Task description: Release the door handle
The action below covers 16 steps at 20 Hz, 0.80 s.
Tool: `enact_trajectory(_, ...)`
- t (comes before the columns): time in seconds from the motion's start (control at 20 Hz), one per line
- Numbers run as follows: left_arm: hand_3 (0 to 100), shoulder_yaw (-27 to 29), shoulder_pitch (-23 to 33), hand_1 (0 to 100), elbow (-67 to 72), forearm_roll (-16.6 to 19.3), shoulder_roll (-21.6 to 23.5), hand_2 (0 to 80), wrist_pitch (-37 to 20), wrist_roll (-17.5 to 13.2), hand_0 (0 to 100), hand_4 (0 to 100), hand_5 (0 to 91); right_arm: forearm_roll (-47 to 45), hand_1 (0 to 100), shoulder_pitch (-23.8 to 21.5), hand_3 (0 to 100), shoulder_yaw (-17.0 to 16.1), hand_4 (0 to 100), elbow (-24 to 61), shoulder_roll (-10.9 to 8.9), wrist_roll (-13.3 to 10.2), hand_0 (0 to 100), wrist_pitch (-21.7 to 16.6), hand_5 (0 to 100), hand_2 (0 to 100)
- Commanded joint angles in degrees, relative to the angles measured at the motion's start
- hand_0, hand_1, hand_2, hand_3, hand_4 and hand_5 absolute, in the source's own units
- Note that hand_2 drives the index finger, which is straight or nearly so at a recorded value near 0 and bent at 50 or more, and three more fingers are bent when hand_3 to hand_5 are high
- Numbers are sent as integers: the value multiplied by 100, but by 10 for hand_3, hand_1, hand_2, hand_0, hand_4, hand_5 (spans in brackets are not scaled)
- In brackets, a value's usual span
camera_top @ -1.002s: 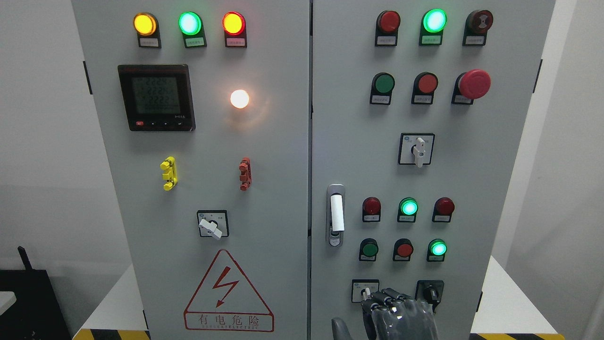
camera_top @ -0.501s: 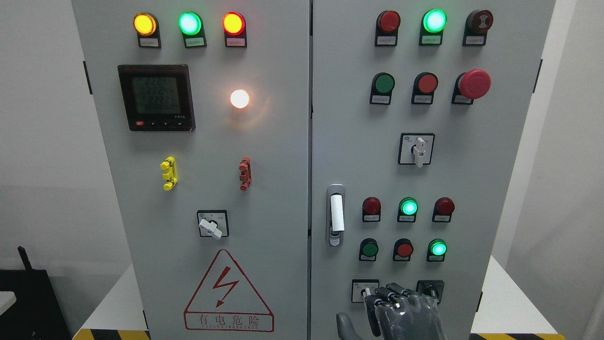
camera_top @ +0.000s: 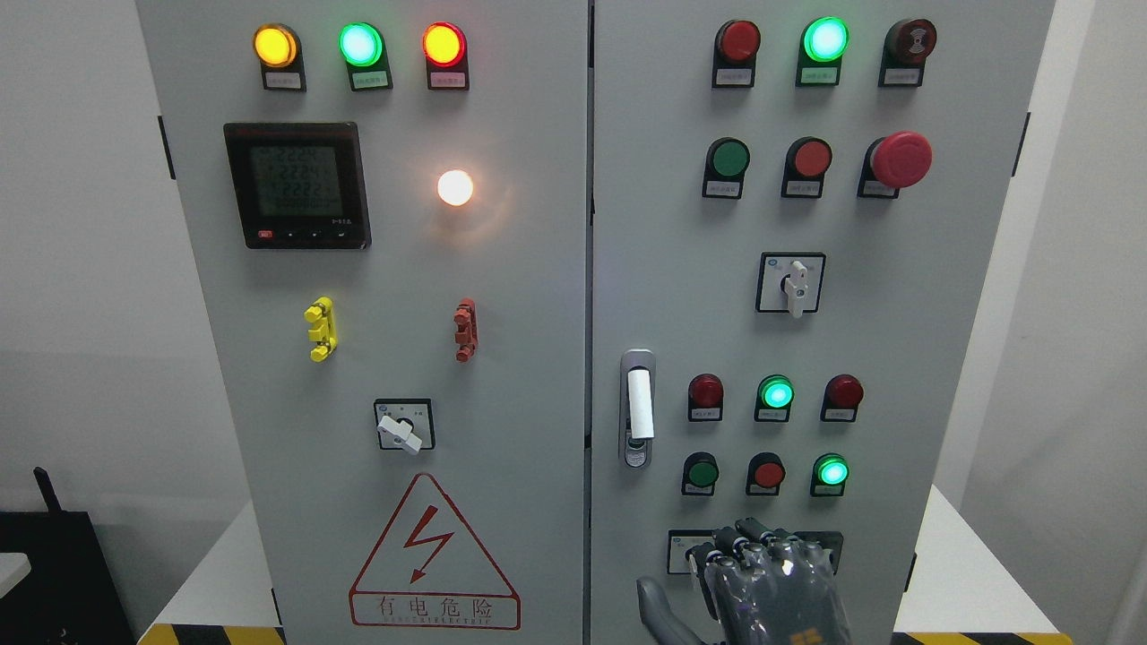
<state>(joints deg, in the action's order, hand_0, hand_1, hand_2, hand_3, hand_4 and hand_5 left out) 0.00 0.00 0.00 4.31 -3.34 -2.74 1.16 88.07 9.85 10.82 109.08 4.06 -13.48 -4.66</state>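
Note:
The door handle, a white lever in a silver recessed plate, stands upright at the left edge of the grey cabinet's right door. Nothing touches it. My right hand, dark grey with black knuckles, rises from the bottom edge, below and to the right of the handle and well apart from it. I see the back of the hand. Its fingers are bent down at the knuckles and hold nothing, and the thumb sticks out to the left. The left arm does not show.
Both cabinet doors are closed. Lit lamps, push buttons, a red mushroom stop button and rotary switches cover the right door. A meter and a warning triangle are on the left door. White ledges flank the cabinet.
My right hand has drifted to the right and a little up, and now hides most of the black selector switch at the bottom of the right door. The handle has not moved.

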Motion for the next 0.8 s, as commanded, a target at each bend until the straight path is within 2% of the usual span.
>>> enact_trajectory(0.0,0,9,-9,389,53,0,0,0,2,-2,120,0,0,508,0,193,1000,78,915,158,138,187,443,150,983,989)
enact_trajectory(0.2,0,9,-17,389,53,0,0,0,2,-2,120,0,0,702,0,184,1000,78,912,158,209,328,453,150,982,988)
enact_trajectory(0.35,0,9,-18,389,53,0,0,0,2,-2,120,0,0,834,0,184,1000,78,911,149,314,548,456,150,981,989)
enact_trajectory(0.55,0,9,-18,389,53,0,0,0,2,-2,120,0,0,852,0,245,1000,69,907,114,455,583,452,158,981,989)
enact_trajectory(0.65,0,9,-9,389,53,0,0,0,2,-2,120,0,0,852,0,263,1000,43,906,105,464,601,449,176,981,988)
enact_trajectory(0.75,0,9,-9,389,53,0,0,0,2,-2,120,0,0,852,0,298,1000,43,906,105,464,785,441,316,981,989)
